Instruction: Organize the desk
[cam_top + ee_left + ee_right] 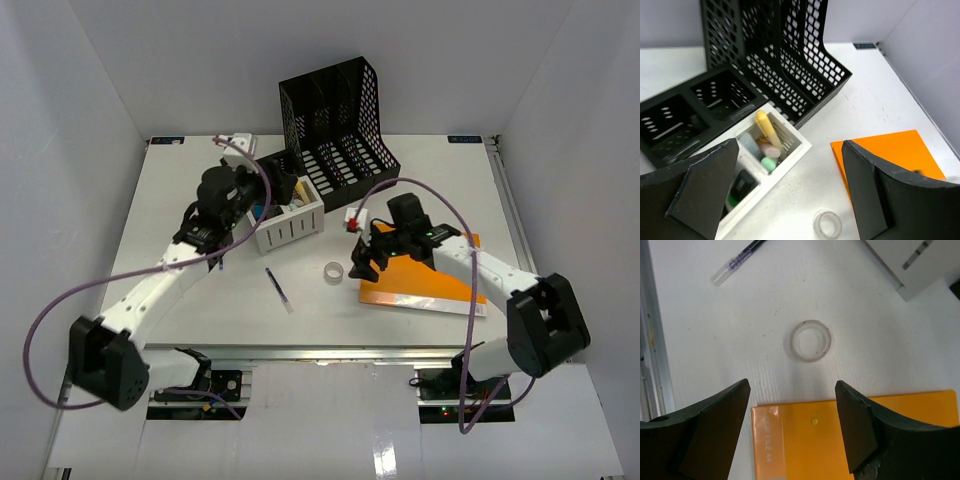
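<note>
The desk [320,325] is a white tabletop. On it lie an orange clip file [430,285], a clear tape ring [334,271] and a pen [279,289]. My right gripper [360,262] is open and empty, hovering over the file's left edge [840,440], with the tape ring [811,341] just ahead of the fingertips. My left gripper [278,192] is open and empty above a white slotted basket [290,228]. In the left wrist view the gripper [790,195] frames the basket's rim [797,157], which holds a yellow marker [766,131] and small items.
A black mesh file holder [335,130] stands at the back centre, with a low black mesh tray [690,115] beside the basket. A small white and red camera mount sits on the right gripper. A white camera [240,142] sits on the left gripper. White enclosure walls surround the desk.
</note>
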Controlling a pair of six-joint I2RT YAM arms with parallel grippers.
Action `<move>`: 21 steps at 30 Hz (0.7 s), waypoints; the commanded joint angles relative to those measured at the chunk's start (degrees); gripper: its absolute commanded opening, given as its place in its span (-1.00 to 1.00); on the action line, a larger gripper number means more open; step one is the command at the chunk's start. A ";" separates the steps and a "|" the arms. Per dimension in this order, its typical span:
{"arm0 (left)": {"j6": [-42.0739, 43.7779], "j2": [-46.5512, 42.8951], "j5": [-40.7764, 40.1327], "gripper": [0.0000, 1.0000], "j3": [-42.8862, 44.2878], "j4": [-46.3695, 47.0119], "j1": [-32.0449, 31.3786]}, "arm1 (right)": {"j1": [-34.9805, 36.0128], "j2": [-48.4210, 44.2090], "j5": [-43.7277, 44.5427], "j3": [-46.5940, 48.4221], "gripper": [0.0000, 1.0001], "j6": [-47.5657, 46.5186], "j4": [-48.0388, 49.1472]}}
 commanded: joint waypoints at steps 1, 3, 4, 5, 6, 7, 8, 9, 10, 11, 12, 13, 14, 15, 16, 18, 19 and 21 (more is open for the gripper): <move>7.05 -15.15 -5.31 0.92 -7.82 -5.63 0.55 | 8.01 9.90 19.67 6.96 0.46 4.26 0.71; 10.10 -20.70 -7.69 0.95 -12.17 -8.99 0.65 | 9.02 16.00 23.32 12.13 0.34 7.76 -0.99; 11.43 -23.33 -8.81 0.96 -14.19 -10.53 0.67 | 9.35 18.96 24.67 14.77 0.28 9.44 -1.97; 12.00 -26.16 -9.89 0.96 -15.40 -11.74 0.67 | 9.40 21.29 24.95 17.18 0.22 10.57 -3.51; 12.57 -28.78 -10.90 0.96 -16.68 -12.84 0.67 | 9.45 23.42 25.28 19.33 0.17 11.58 -4.86; 13.10 -30.27 -11.63 0.96 -18.32 -13.33 0.67 | 9.53 24.48 25.90 20.08 0.14 12.00 -5.19; 13.06 -32.30 -12.37 0.96 -19.15 -13.81 0.63 | 9.53 25.39 26.25 20.81 0.13 12.43 -5.32; 13.01 -34.32 -13.10 0.96 -19.99 -14.27 0.59 | 9.53 26.29 26.59 21.54 0.13 12.86 -5.45; 12.69 -35.68 -13.53 0.96 -21.50 -14.17 0.64 | 9.64 26.73 26.87 21.76 0.13 12.97 -5.51; 12.25 -36.85 -13.94 0.96 -22.73 -14.00 0.67 | 9.74 27.06 27.10 21.83 0.13 13.04 -5.54; 11.69 -37.71 -14.30 0.96 -23.57 -13.72 0.67 | 9.81 27.32 27.36 21.66 0.12 13.06 -5.52; 11.21 -38.52 -14.68 0.96 -24.49 -13.39 0.67 | 9.87 27.69 27.73 21.50 0.11 13.11 -5.47; 10.93 -38.98 -14.70 0.96 -24.90 -13.42 0.64 | 9.95 27.98 27.92 21.16 0.07 13.02 -5.46; 10.71 -39.33 -14.62 0.96 -25.17 -13.54 0.60 | 10.03 28.25 28.05 20.77 0.03 12.90 -5.46; 10.52 -39.48 -14.66 0.96 -25.05 -14.07 0.59 | 10.06 28.69 27.96 20.48 -0.03 12.80 -5.52; 10.38 -39.88 -15.84 0.96 -25.02 -14.37 0.67 | 10.19 29.02 27.06 19.42 -0.23 12.47 -5.54; 10.38 -40.41 -16.61 0.96 -25.14 -14.37 0.67 | 10.31 29.25 26.64 19.12 -0.34 12.35 -5.54; 10.16 -41.36 -17.19 0.96 -25.55 -14.41 0.63 | 10.63 29.46 26.33 18.03 -0.64 11.85 -5.54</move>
